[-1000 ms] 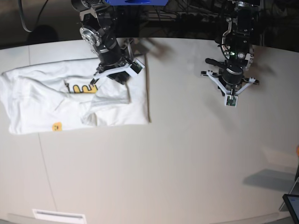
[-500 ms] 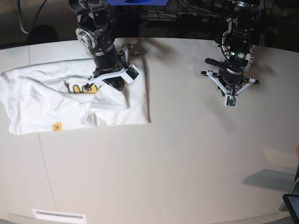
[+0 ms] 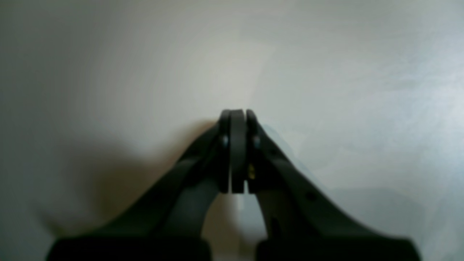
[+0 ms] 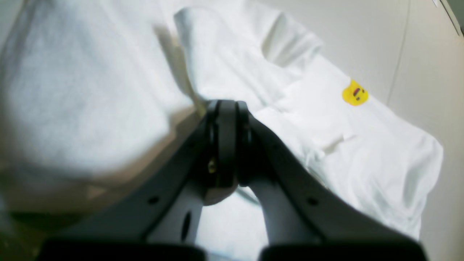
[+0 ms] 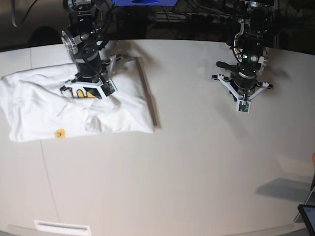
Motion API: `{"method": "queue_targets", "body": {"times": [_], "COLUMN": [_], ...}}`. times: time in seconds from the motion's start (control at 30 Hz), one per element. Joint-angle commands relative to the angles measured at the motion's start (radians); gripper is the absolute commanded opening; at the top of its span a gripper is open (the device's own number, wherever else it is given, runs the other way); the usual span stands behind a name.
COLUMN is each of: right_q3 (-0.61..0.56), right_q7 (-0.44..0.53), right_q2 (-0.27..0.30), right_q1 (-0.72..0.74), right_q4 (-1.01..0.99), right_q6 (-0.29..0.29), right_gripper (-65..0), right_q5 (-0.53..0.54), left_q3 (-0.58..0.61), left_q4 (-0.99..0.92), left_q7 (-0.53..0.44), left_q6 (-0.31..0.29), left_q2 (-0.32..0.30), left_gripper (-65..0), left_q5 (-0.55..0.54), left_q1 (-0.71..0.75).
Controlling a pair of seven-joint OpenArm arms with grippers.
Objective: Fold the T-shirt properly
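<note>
**T-shirt half-gathered at the worktop's far left, one end effector closed at the cloth**

T-shirt (image 5: 74, 110) lies crumpled on the pale, smooth worktop (image 5: 187, 167), in the far left part of the base view. It is soft white cloth, wrinkled and folded over itself, with a straight hem edge running along its right side. A small yellow emblem (image 5: 59, 133) shows near its front edge, and a patch of yellow print (image 5: 81, 93) peeks out under the arm; the rest of the print is folded under or covered, so it cannot be read.

The right end effector (image 4: 226, 108) sits over the middle of the shirt, its black curved fingers (image 4: 217, 145) pressed together. In the right wrist view the cloth bunches up on the left of the fingers, blurred and very close to the lens, and whether a pinch of fabric is caught between the tips is hard to make out. The yellow emblem (image 4: 355, 93) lies beyond, on flatter cloth.

The left end effector (image 3: 237, 116) is well apart from the shirt, over bare worktop toward the far right of the base view (image 5: 242, 101). Its jaws are fully closed on nothing. The left wrist view is blurred and shows only the dark fingers (image 3: 224, 159) against the matte grey surface.
</note>
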Motion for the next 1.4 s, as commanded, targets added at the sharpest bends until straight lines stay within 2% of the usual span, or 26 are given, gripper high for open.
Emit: {"method": "queue_targets", "body": {"times": [0.0,0.23,0.4,0.47,0.77,0.9,1.1,1.27,1.37], "right_q3": [-0.002,-0.007,-0.009,-0.01,-0.174,-0.245,-0.26,-0.26,-0.26], "right_q7": [0.01,-0.011,-0.011,-0.008,-0.019,-0.094,-0.165,-0.17,-0.166], "right_q2": [-0.004,-0.009,-0.009,-0.007,0.005,0.002,0.003,-0.001,0.002], "right_q1": [-0.001,-0.016,-0.034,-0.036,-0.001,0.055,0.134,0.14,0.14], "right_q4": [0.02,0.029,0.057,0.057,0.052,0.047,0.012,-0.016,-0.042], "right_q6": [-0.012,-0.009,-0.005,-0.002,-0.009,-0.011,-0.011,-0.012,-0.061], "right_gripper": [-64.6,-62.7,-44.5,-40.2,-39.3,-39.3,-39.3,-39.3,-39.3], "right_q5": [0.004,0.005,0.05,0.053,0.036,-0.016,-0.016,-0.016,-0.015], "left_q3": [-0.004,-0.004,-0.004,-0.004,0.0,-0.004,-0.003,-0.006,-0.006], "left_q4": [0.013,0.007,-0.065,-0.082,-0.076,-0.076,-0.076,-0.076,-0.076], "left_q7": [-0.021,-0.021,-0.023,-0.023,-0.024,-0.024,-0.024,-0.024,-0.024], "left_q6": [0.005,0.005,0.005,0.005,0.005,0.005,0.005,0.005,0.005], "left_q2": [-0.007,-0.007,-0.007,-0.007,-0.003,0.015,0.015,0.015,0.015], "left_gripper": [-65.0,-65.0,-65.0,-65.0,-65.0,-65.0,-65.0,-65.0,-65.0], "left_q5": [0.002,0.007,0.007,0.002,0.002,0.006,0.004,0.004,0.004], "left_q1": [-0.009,-0.012,-0.022,-0.027,-0.035,-0.035,-0.033,-0.033,-0.035]}}
